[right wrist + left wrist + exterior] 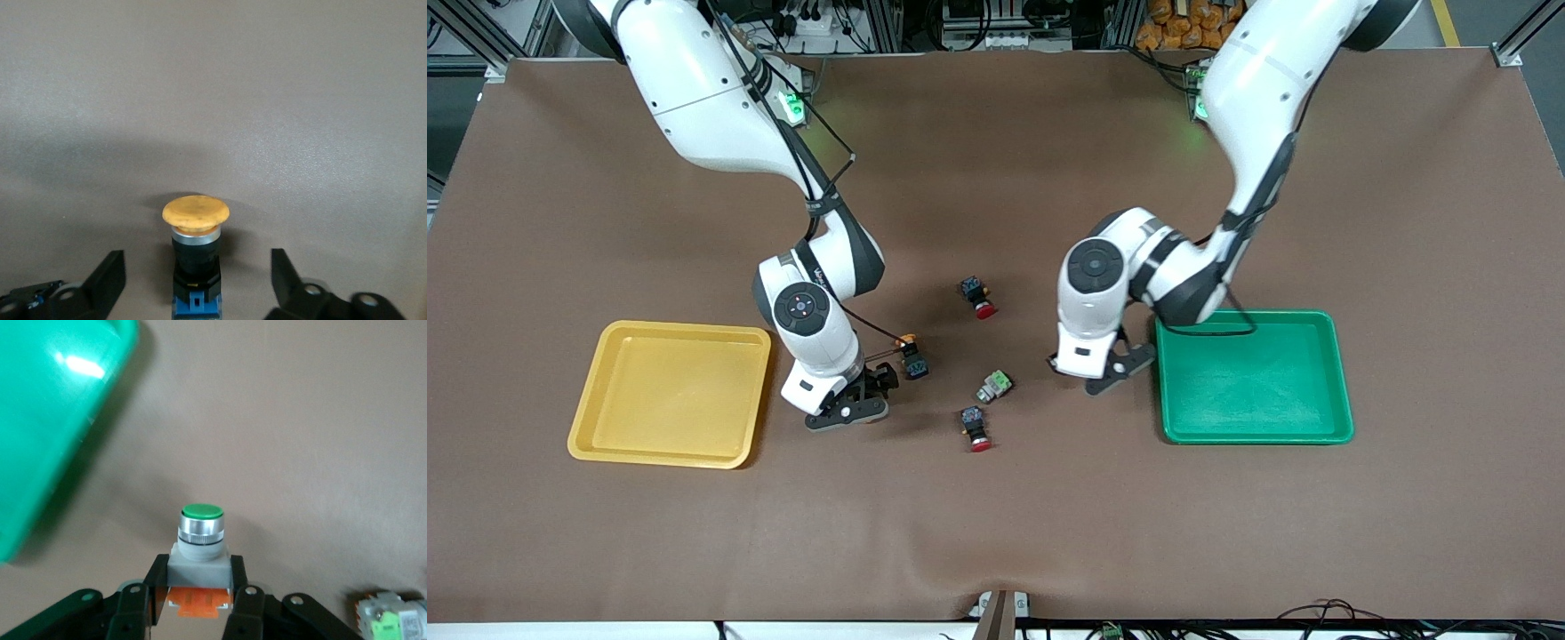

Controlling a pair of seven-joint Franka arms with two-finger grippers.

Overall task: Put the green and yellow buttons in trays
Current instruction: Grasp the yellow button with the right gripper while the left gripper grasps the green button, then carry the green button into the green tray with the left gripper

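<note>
Beside the green tray point(1254, 378), left gripper point(193, 603) clamped a green-capped button point(200, 537). Right gripper point(199, 280) stood wide around a yellow-capped button point(195, 250) near the yellow tray point(671, 391). Off-centre closing could turn it.

No legible text or labels

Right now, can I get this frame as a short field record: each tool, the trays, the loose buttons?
left tool: shut on green-capped button, beside green tray
right tool: open, fingers either side of yellow-capped button
yellow tray: no button seen inside
green tray: no button seen inside
loose between trays: red-capped buttons; silver green-block button
</note>
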